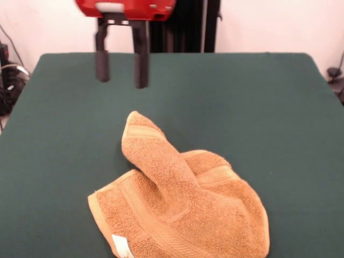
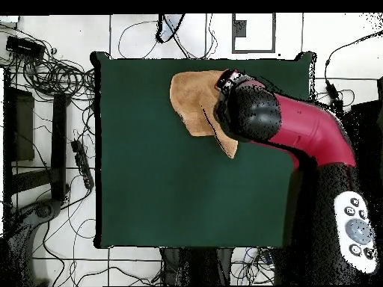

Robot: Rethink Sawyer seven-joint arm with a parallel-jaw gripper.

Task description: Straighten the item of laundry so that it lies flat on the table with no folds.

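Crumpled towel (image 1: 183, 207) on the green desk (image 1: 258, 107).
The towel lies folded at lower centre of the front view, white tag (image 1: 121, 245) at its lower left; the hand (image 1: 122, 67) hangs released, empty, upper left.

Red arm (image 2: 310, 134) w/ black fingers (image 1: 141, 59), grey button pad (image 2: 357, 232).

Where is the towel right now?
In the front view the towel lies crumpled near the table's bottom edge, below the open gripper hanging above it.
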